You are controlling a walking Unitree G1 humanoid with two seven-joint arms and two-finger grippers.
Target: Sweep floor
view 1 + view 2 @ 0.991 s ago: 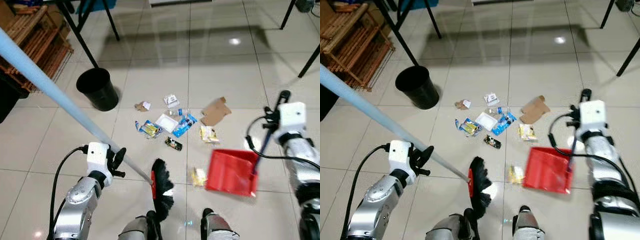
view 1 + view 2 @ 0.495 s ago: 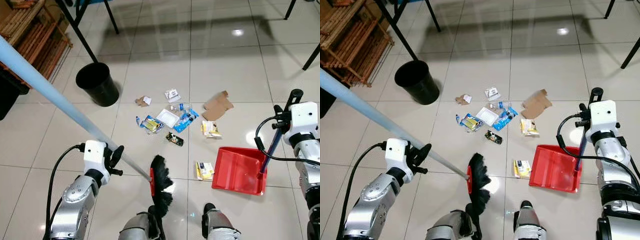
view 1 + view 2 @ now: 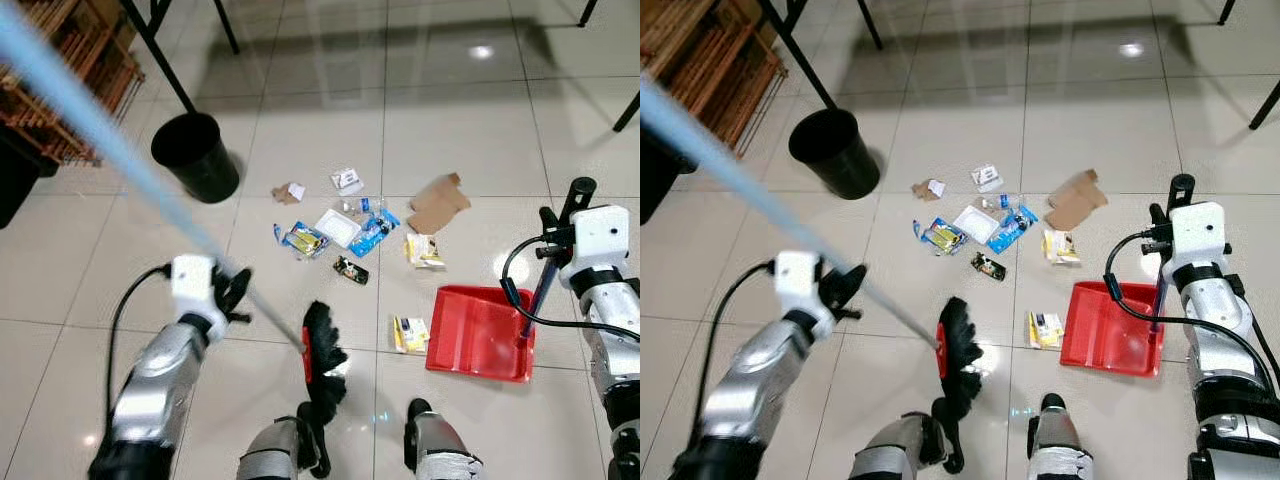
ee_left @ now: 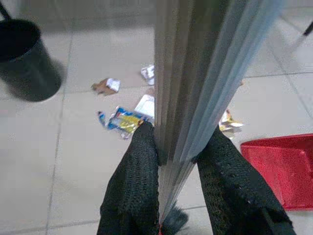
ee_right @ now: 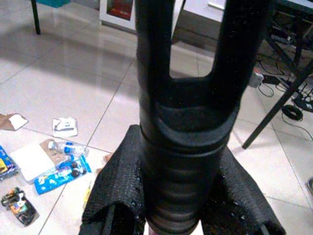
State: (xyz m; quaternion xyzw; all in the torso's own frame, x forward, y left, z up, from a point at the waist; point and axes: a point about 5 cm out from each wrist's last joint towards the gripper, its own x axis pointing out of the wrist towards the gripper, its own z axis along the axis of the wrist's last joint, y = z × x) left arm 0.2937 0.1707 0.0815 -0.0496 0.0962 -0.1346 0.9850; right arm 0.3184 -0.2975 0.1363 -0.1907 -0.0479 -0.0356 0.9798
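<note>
My left gripper is shut on the pale blue broom handle, which slants down to the black brush head on the floor just in front of my left foot. My right gripper is shut on the upright black handle of the red dustpan, which rests on the tiles at the right. A yellow wrapper lies at the dustpan's left lip. Several scraps of litter and a piece of brown cardboard are scattered on the floor beyond the brush.
A black waste bin stands at the upper left, next to dark table legs. A wooden rack fills the far left corner. More furniture legs stand at the far right. My two feet show at the bottom.
The dustpan has come down flat on the floor and rests beside the yellow wrapper. The broom handle has swung slightly, and the camera has shifted.
</note>
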